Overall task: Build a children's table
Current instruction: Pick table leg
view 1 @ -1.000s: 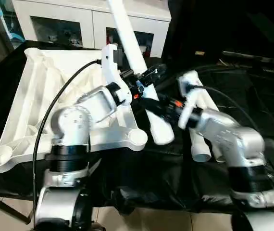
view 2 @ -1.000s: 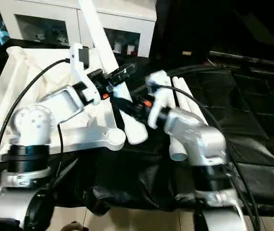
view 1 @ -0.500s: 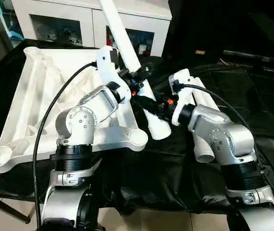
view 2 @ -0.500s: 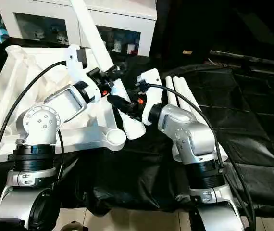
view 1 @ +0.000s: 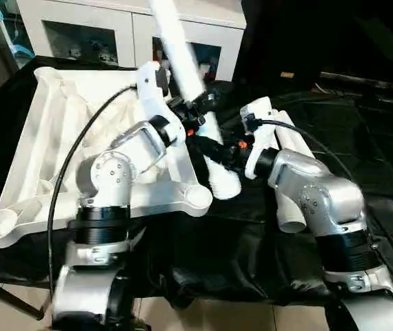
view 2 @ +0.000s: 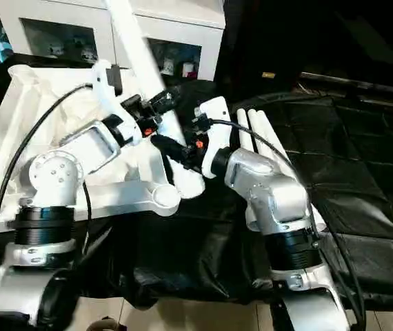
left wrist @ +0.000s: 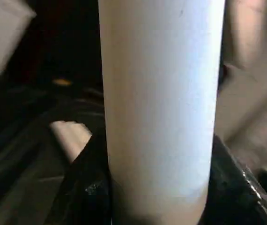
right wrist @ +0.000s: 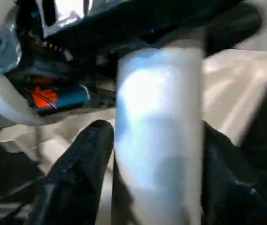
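Observation:
The children's table top [view 1: 52, 131] lies upside down on the left, ribs up, with a round corner socket [view 1: 198, 198] at its near right corner. One long white leg [view 1: 183, 52] slants up and away, and its lower end [view 1: 225, 185] hangs just right of that socket. My left gripper [view 1: 200, 110] is shut on this leg [left wrist: 159, 103], a black finger [left wrist: 89, 187] pressing on each side. My right gripper [view 1: 214, 148] sits around the same leg [right wrist: 159, 140] just below the left one. More white legs [view 1: 289, 148] lie side by side on the black cloth behind my right arm.
The black-draped work table [view 1: 362, 138] stretches to the right. A white cabinet with glass doors [view 1: 100, 34] stands behind it. Tiled floor [view 1: 10, 310] shows below the table's front edge.
My left gripper has closed onto the slanted leg. My right arm has pulled in toward the left arm, and the leg's lower end has shifted a little toward the corner socket.

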`<state>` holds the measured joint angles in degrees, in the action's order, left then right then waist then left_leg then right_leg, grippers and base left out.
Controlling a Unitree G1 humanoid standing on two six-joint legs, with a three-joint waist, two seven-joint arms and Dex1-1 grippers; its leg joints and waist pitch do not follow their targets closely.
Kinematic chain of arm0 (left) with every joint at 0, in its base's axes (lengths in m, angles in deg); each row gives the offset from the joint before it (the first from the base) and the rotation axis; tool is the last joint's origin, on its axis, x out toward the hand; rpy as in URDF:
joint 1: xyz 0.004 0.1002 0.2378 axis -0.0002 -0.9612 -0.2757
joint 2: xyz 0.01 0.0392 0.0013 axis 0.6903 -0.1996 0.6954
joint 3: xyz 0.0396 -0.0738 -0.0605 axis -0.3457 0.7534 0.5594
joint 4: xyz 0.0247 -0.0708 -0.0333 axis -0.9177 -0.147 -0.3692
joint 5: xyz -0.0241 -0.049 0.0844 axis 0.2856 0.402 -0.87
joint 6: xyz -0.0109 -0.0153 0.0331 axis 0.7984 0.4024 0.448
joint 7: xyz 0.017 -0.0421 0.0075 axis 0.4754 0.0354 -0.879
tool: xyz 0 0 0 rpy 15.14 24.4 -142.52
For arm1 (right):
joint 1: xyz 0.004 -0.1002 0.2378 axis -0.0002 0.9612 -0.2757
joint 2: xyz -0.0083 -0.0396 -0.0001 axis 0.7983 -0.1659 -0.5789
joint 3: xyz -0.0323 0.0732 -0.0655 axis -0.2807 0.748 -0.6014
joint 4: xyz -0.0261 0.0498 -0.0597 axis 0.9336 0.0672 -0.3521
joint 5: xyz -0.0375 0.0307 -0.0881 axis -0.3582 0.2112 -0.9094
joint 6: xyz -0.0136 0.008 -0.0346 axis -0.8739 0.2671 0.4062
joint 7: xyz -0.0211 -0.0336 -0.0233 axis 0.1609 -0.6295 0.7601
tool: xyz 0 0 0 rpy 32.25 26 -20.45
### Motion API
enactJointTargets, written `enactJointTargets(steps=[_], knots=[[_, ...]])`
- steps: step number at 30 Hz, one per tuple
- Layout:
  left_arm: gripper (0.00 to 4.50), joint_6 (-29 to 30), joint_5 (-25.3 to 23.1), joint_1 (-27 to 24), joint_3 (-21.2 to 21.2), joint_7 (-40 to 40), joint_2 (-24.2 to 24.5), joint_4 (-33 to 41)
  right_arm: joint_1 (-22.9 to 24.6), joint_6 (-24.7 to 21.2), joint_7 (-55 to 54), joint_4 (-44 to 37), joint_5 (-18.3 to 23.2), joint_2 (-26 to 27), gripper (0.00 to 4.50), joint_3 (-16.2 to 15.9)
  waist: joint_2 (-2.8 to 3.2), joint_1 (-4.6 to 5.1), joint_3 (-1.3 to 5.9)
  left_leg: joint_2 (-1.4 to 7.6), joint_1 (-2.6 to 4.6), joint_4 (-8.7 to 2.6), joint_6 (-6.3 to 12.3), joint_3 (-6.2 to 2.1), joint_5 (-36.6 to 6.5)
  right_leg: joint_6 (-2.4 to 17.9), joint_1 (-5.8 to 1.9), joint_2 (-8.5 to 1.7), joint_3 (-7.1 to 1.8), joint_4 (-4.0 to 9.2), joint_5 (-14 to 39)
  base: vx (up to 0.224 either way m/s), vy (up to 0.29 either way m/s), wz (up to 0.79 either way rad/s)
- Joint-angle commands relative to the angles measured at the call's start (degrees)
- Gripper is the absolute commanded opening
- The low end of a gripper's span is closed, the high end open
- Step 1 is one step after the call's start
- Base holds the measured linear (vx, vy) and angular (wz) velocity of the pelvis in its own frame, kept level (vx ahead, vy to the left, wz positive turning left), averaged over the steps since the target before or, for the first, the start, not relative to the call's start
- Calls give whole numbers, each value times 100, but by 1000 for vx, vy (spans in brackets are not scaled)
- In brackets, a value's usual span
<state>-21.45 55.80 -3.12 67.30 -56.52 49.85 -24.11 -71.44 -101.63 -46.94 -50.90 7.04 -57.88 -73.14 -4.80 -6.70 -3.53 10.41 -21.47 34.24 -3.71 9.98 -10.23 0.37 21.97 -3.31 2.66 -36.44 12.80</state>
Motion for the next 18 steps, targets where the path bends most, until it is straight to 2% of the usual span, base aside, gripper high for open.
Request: enactJointTargets(steps=[1, 2, 4, 5, 6, 8, 14, 15, 18], knots=[[188, 24, 115, 177, -277, 704, 175, 93, 71, -332, 438, -190, 254, -294, 300, 36, 84, -12, 391, 254, 126, -391, -82, -86, -395, 978, -297, -432, -272, 371, -295, 0, 0, 0], [188, -10, 98, 189, -409, 1104, 354, 96, 113, -546, 679, -263, 401, -452, 303, -7, 85, -7, 388, 261, 123, -393, -77, -84, -382, 997, -299, -436, -273, 365, -329, 0, 0, 0], [188, 3, 107, 186, -498, 1350, 465, 120, 135, -678, 793, -320, 492, -542, 305, -23, 82, 2, 390, 254, 112, -389, -84, -85, -391, 1055, -304, -449, -270, 362, -331, 0, 0, 0], [188, 31, 209, 186, -614, 1939, 669, 170, 177, -961, 980, -468, 717, -720, 305, -13, 65, 7, 387, 254, 107, -389, -72, -79, -408, 1084, -309, -458, -273, 367, -268, 0, 0, 0], [188, 31, 209, 186, -614, 1939, 669, 170, 177, -961, 980, -468, 717, -720, 305, -13, 73, -2, 388, 251, 114, -392, -62, -81, -403, 1091, -315, -460, -271, 372, -216, 0, 0, 0], [188, 13, 298, 214, -667, 2435, 819, 156, 207, -1200, 1099, -608, 935, -844, 305, 32, 89, 0, 390, 262, 121, -388, -97, -75, -401, 1173, -295, -462, -271, 361, -194, 0, 0, 0], [188, 71, 675, 292, -551, 3074, 838, 155, 268, -1564, 1321, -807, 1228, -996, 305, 51, 87, -2, 387, 271, 120, -388, -155, -70, -526, 1248, -290, -476, -272, 368, -35, 0, 0, 0], [188, 77, 688, 294, -543, 3073, 831, 156, 268, -1572, 1322, -807, 1232, -994, 278, 52, 89, -6, 388, 269, 124, -386, -157, -68, -523, 1260, -286, -476, -271, 367, -36, 0, 0, 0], [188, 101, 723, 301, -527, 3082, 804, 128, 287, -1679, 1321, -832, 1301, -993, 268, 41, 88, -9, 386, 271, 114, -388, -172, -74, -563, 1255, -295, -476, -271, 370, -2, 0, 0, 0]])
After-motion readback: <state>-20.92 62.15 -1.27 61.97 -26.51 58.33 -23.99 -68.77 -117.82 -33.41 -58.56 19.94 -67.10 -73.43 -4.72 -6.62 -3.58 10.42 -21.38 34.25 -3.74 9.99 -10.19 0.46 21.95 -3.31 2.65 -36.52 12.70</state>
